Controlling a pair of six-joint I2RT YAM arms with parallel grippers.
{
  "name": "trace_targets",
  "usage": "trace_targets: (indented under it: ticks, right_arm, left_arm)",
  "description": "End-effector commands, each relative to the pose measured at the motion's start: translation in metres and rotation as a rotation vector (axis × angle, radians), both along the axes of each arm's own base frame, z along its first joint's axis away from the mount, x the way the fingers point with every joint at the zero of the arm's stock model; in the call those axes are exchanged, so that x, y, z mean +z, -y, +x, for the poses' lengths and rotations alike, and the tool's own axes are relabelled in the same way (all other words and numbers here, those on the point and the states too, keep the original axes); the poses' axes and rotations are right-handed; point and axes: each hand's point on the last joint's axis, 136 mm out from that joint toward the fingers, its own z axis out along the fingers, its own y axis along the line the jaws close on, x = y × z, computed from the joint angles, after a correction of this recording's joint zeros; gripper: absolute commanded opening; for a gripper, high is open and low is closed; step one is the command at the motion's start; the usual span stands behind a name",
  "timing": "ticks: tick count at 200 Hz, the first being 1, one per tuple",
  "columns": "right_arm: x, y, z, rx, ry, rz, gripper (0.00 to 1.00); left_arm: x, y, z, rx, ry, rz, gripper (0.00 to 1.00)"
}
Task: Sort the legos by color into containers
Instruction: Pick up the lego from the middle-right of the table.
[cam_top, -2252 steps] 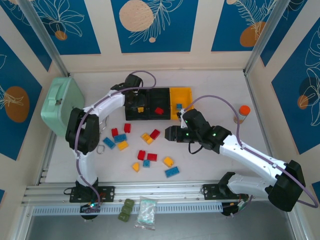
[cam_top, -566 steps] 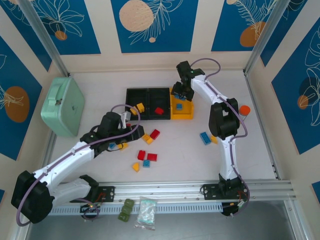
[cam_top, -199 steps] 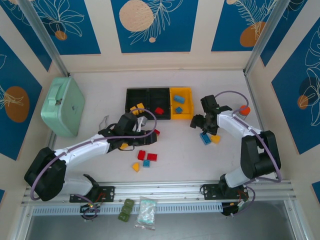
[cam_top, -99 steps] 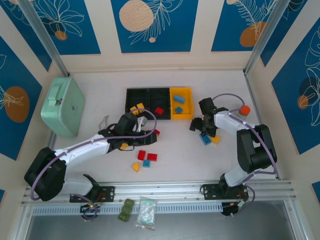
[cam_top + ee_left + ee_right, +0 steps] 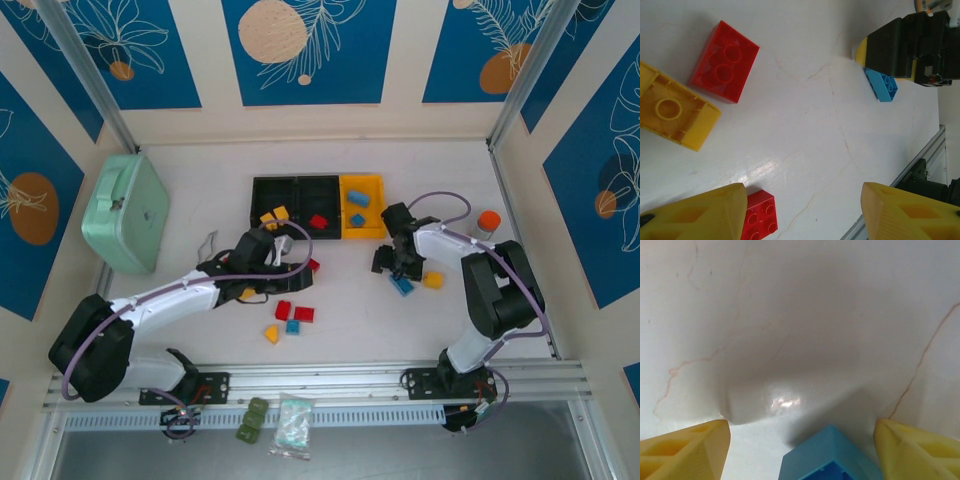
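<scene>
The containers stand in a row at the back: a black bin [image 5: 272, 190] with yellow legos, a black bin [image 5: 318, 194] with a red one, and a yellow bin [image 5: 362, 208] with two blue ones. My right gripper [image 5: 399, 268] [image 5: 801, 452] is open, low over the table, its fingers [image 5: 685, 450] either side of a blue lego [image 5: 830, 456] [image 5: 402, 285] with gaps on both sides. A yellow lego [image 5: 433, 280] lies just right of it. My left gripper [image 5: 280, 258] [image 5: 802, 215] is open and holds nothing. A red lego [image 5: 724, 61], a yellow one [image 5: 672, 112] and another red one [image 5: 757, 215] lie near it.
Loose legos lie mid-table: two red [image 5: 283, 310] [image 5: 304, 314], one blue [image 5: 292, 327], one yellow [image 5: 271, 334] [image 5: 246, 293]. A mint green case [image 5: 125, 210] sits at the left and an orange-capped bottle [image 5: 487, 222] at the right. Olive blocks [image 5: 250, 420] and a clear bag [image 5: 292, 425] lie beyond the front rail.
My right gripper has moved left and toward the front, down over the blue lego, and its jaws have widened. The left arm has hardly moved.
</scene>
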Motion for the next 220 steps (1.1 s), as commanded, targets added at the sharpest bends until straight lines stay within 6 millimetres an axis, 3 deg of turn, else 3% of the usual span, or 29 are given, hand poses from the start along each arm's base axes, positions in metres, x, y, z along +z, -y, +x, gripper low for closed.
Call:
trace_targets:
  ticks: [1, 35, 55, 81, 109, 156, 188, 220]
  right_arm:
    - [-0.001, -0.002, -0.026, -0.014, -0.086, -0.013, 0.76]
    - [0.002, -0.007, -0.044, -0.011, -0.113, -0.026, 0.75]
    - [0.005, -0.01, -0.049, 0.0, -0.103, -0.044, 0.65]
    - [0.011, -0.01, -0.046, 0.012, -0.073, -0.068, 0.39]
    - [0.024, -0.016, -0.035, 0.037, -0.038, -0.062, 0.28]
    - [0.071, -0.031, -0.001, 0.087, 0.081, -0.031, 0.27]
    - [0.105, -0.043, 0.038, 0.115, 0.175, 0.001, 0.27]
    - [0.12, -0.047, 0.083, 0.123, 0.234, -0.006, 0.27]
  left_arm:
    - [-0.002, -0.001, -0.002, 0.01, 0.005, 0.001, 0.61]
    - [-0.004, -0.001, -0.001, 0.012, 0.003, 0.001, 0.61]
    - [-0.004, 0.001, -0.001, 0.011, 0.0, -0.004, 0.61]
    - [-0.005, 0.003, 0.0, 0.007, -0.005, -0.007, 0.61]
    - [-0.004, 0.002, 0.0, 0.011, -0.001, -0.008, 0.61]
    - [0.001, 0.0, -0.001, 0.016, 0.009, -0.008, 0.61]
    - [0.007, 0.0, 0.0, 0.016, 0.019, -0.011, 0.61]
    - [0.012, -0.001, 0.0, 0.017, 0.027, -0.012, 0.61]
